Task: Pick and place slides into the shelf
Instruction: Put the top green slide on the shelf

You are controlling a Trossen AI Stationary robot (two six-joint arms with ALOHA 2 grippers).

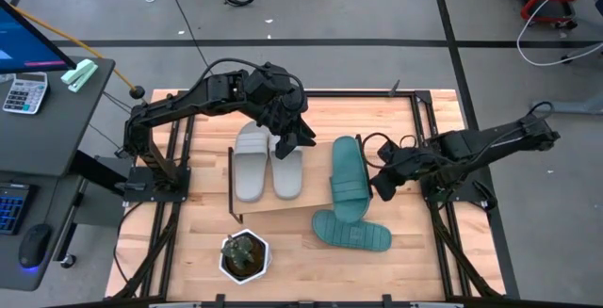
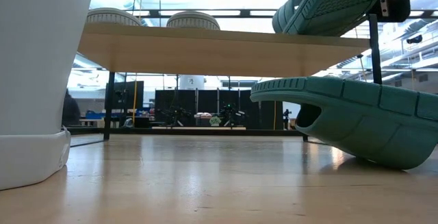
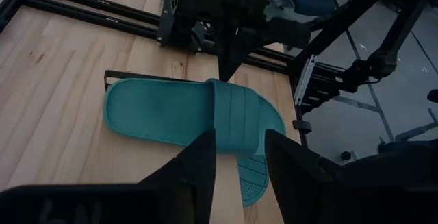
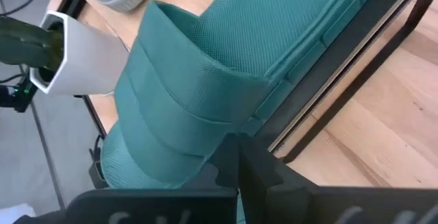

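Observation:
Two light grey slides lie side by side on the left part of the shelf. One teal slide lies on the shelf's right part, with one end tilted out over the near edge. The other teal slide rests on the table in front of it. My right gripper is shut at the right side of the teal slide on the shelf. My left gripper hovers open above the grey slides and holds nothing. My right gripper's shut fingertips stand at the teal slide's side edge, just below its strap and next to the shelf's black frame. They slant down from the table's right side. Whether they touch the slide, I cannot tell.
A small potted plant in a white pot stands near the table's front edge, left of the teal slide on the table. A desk with a calculator and keyboard stands left of the table. Bare wood shows at the front right.

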